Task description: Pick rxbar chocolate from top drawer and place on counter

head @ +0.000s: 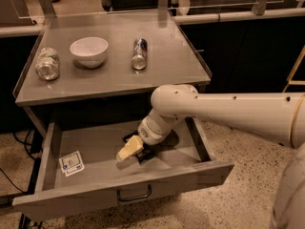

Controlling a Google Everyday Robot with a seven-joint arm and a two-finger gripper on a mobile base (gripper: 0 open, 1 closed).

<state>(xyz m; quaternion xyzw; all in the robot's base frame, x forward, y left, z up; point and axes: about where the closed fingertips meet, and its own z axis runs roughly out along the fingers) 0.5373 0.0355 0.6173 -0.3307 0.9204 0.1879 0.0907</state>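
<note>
The top drawer (95,190) is pulled open below the counter (162,73). My gripper (129,152) reaches down into the middle of the drawer, right at its floor. A small black thing, the rxbar chocolate (129,138), lies directly under and beside the gripper; most of it is hidden by the wrist. The white arm (228,111) comes in from the right over the drawer's right side.
A white-and-blue card (71,163) lies in the drawer's left front. On the counter stand a white bowl (89,50), a glass jar on its side (47,65) and a can on its side (139,54). Dark cabinets stand behind and to the right.
</note>
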